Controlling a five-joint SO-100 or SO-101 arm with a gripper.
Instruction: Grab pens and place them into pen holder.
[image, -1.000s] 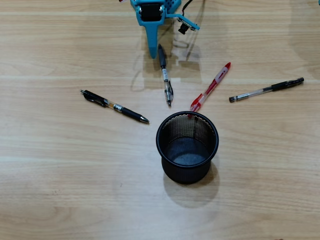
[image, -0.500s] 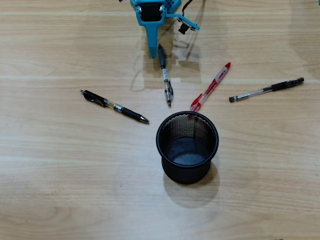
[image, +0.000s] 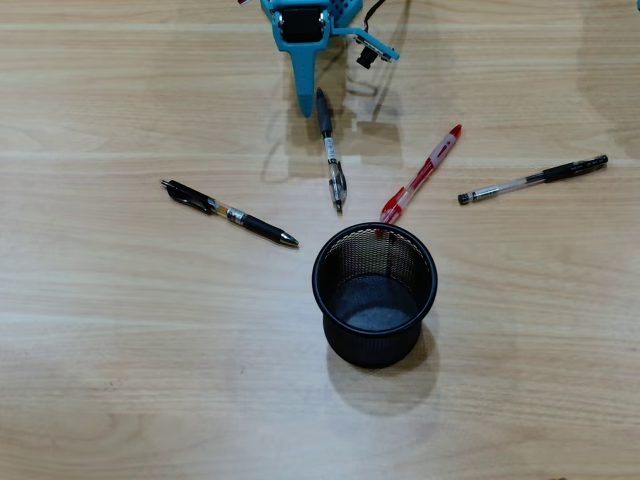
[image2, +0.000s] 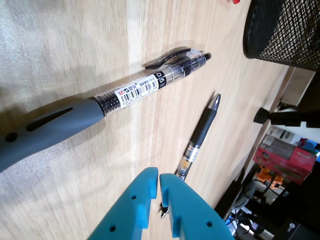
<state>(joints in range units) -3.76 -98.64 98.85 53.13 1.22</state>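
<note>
Step in hand: the reach for the first pen; in the overhead view all four pens lie on the wooden surface (image: 120, 330) and the pen holder (image: 375, 294) looks empty, so by my reading nothing is delivered yet.
Gripper: the turquoise gripper (image: 305, 105) sits at the top centre of the overhead view, tip pointing down the frame; in the wrist view its jaws are clenched, tips together or nearly so, with nothing between them (image2: 159, 181).
Nearest pen: the grey-grip pen (image: 331, 150) lies just beside the gripper tip, to its right in the overhead view, running down the frame toward the holder; in the wrist view it crosses the upper left (image2: 115, 102), apart from the jaws.
Other pens: the yellow-band pen (image: 230, 213) lies at centre left, the red pen (image: 422, 172) right of centre with its lower end close to the holder's rim, the black-capped pen (image: 533, 180) at far right.
Pen holder: upright, below centre, well apart from the gripper.
Next move calls for: parting the jaws, shifting sideways over the grey-grip pen so it sits between the fingers across its barrel, then lowering and clamping.
Risk: a narrow barrel may roll if one finger nudges it first.
</note>
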